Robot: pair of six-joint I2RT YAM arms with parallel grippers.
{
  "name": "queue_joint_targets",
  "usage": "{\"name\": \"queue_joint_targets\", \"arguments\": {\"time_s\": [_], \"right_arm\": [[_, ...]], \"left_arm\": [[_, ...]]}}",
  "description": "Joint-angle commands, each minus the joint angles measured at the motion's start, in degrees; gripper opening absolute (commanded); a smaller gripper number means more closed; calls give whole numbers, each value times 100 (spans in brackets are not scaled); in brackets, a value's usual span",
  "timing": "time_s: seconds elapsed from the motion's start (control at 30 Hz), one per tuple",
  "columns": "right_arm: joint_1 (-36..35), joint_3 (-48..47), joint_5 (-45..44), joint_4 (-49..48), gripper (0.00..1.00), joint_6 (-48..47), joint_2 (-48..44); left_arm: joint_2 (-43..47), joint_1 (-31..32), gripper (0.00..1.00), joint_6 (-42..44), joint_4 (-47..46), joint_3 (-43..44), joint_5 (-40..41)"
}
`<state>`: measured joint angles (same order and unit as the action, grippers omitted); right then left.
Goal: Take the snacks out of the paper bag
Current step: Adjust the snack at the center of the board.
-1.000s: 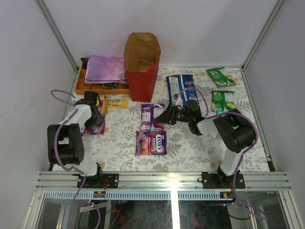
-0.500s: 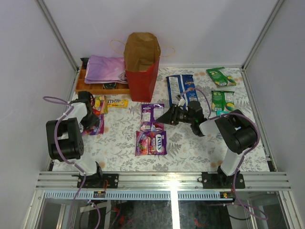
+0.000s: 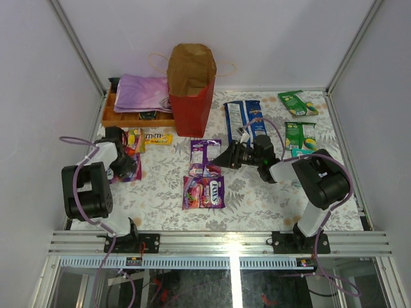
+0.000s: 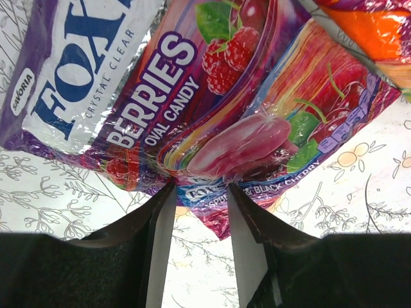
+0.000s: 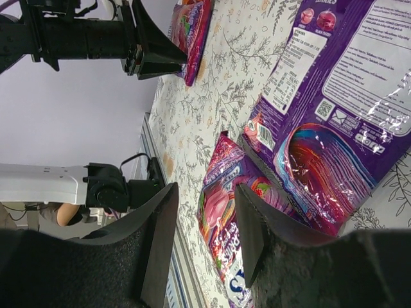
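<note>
Left hand: fingers partly closed. The tips sit at the near edge of a Fox's Berries packet, which lies flat at the left side of the tabletop. Can't tell if the tips touch the foil. An orange pack lies just past that packet's far corner.

Right hand: spread and empty, low over the middle of the tabletop, pointing left. Through the gap I see a second Fox's packet. The purple candy bag lies back side up next to it. The two meet at one edge, touching or overlapping, can't tell which.

Paper bag: upright at the back of the tabletop, red outside, brown top pinched in, loop handles out to both sides. Can't see inside it. It stands just beside the wooden box that holds the purple cloth.

Other snacks lying flat on the tabletop:
- blue chip bag, near the paper bag on its right, not touching
- far green packet, back right corner
- near green packet, in front of the far one
- yellow M&M's pack, front-left of the paper bag

Both hands are well apart from the paper bag.
</note>
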<state>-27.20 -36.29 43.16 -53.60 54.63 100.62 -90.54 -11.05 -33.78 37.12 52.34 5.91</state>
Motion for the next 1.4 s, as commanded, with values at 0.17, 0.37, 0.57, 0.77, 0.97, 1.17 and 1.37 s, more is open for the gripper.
{"name": "queue_joint_targets", "arguments": {"time_s": [0.17, 0.37, 0.57, 0.77, 0.97, 1.17, 1.37], "right_arm": [[39, -57, 113, 76, 48, -198, -252], [31, -45, 122, 125, 48, -222, -271], [36, -25, 123, 210, 48, -285, -332], [38, 4, 140, 219, 48, -283, -366], [41, 12, 163, 219, 48, -286, -367], [47, 32, 140, 303, 48, -345, -408], [45, -15, 135, 439, 48, -402, -436]], "left_arm": [[90, 325, 38, -355, -254, -422, -465], [-13, 754, 38, -604, -309, -485, -476], [-51, 1368, 37, -1005, -393, -531, -560], [-188, 2338, 37, -1483, -500, -669, -682], [-469, 3061, 37, -1451, -503, -285, -793], [-854, 3269, 37, -897, -489, 285, -1001], [-984, 3266, 39, -277, -228, 755, -1093]]}}
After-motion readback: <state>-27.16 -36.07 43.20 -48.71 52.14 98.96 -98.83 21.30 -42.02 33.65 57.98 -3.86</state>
